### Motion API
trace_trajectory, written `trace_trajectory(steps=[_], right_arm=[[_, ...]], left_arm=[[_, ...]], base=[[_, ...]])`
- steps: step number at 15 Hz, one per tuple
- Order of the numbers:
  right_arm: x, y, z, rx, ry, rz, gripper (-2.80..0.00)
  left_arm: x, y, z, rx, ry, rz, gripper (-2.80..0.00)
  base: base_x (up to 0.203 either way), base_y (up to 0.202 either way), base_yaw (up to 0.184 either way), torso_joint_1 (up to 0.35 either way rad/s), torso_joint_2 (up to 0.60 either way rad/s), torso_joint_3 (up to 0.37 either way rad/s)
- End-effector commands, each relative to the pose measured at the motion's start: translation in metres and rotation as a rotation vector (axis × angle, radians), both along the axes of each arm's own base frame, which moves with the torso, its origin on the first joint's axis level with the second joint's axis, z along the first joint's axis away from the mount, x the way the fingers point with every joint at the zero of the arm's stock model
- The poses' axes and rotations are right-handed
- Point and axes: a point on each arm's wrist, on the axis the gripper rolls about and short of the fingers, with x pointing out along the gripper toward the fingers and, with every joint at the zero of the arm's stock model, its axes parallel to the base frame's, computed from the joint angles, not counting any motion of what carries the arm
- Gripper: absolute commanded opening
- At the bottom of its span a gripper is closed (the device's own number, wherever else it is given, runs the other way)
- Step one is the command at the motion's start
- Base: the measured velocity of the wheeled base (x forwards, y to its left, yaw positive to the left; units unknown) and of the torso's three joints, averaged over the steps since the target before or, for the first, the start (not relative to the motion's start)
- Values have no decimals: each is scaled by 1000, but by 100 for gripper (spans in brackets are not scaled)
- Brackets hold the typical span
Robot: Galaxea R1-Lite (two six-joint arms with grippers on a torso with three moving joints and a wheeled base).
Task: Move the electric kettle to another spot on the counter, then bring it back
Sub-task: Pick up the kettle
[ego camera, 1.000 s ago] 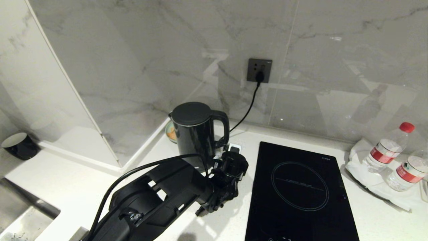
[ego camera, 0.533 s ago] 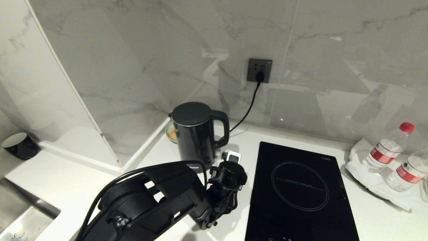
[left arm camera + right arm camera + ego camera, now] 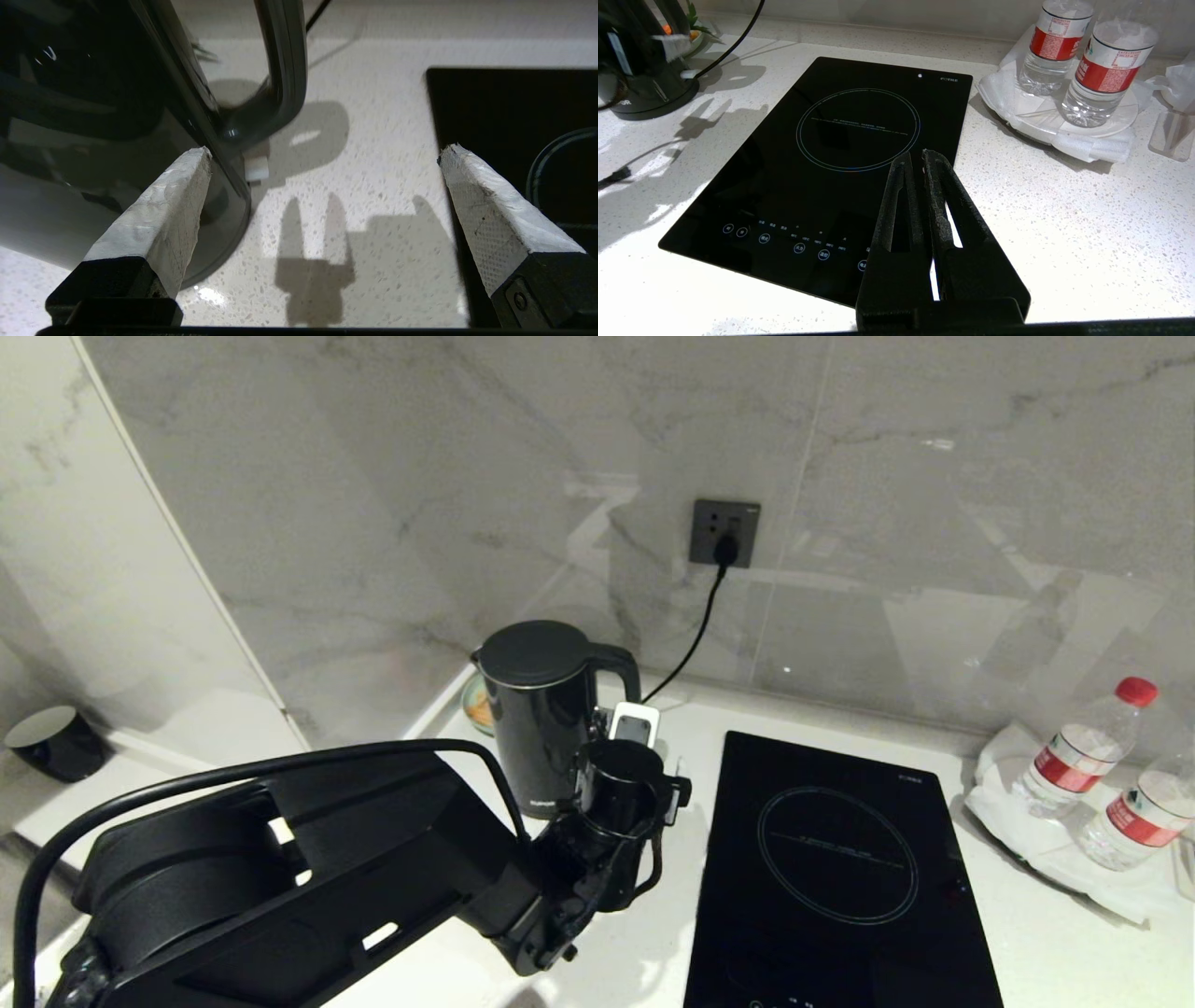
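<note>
Marble-patterned wall panels back the counter (image 3: 653, 943), a white speckled worktop. Electric kettle (image 3: 546, 719) stands upright near the back corner, lid on, handle (image 3: 285, 70) toward 3 o'clock, spout toward 9 o'clock. A black cord (image 3: 691, 635) runs from behind it up to the wall socket (image 3: 724, 532) at about 1 o'clock from the kettle.

Left gripper (image 3: 635, 733) sits at the kettle's handle side, fingers spread wide, grasping nothing. Left wrist view: 1 taped finger (image 3: 163, 210) lies against or just beside the kettle's lower body below the handle loop; contact cannot be confirmed. The other finger hangs over the edge of the cooktop (image 3: 840, 868). Counter shows between them.

Cooktop lies flat at 3 o'clock from the kettle. 2 water bottles (image 3: 1083, 747) rest on a white plate (image 3: 1036, 116) further out at 3 o'clock. A small black cup (image 3: 56, 742) stands far off at 9 o'clock.

Right gripper (image 3: 915, 161) is clenched with nothing between the fingers, hovering over the cooktop's near edge.
</note>
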Motion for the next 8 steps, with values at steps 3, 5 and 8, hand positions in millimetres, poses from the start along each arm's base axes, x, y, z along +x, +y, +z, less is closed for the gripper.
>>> trace_trajectory(steps=[3, 5, 8], right_arm=[[0, 0, 0, 0, 1, 0, -280], [0, 0, 0, 0, 1, 0, -280], [0, 0, 0, 0, 1, 0, -280]], left_arm=[[-2, -8, 29, -58, -53, -13, 0], [3, -16, 35, -61, -55, -16, 0], [18, -25, 37, -68, -62, -6, 0]], base=[[0, 0, 0, 0, 0, 0], [0, 0, 0, 0, 0, 0], [0, 0, 0, 0, 0, 0]])
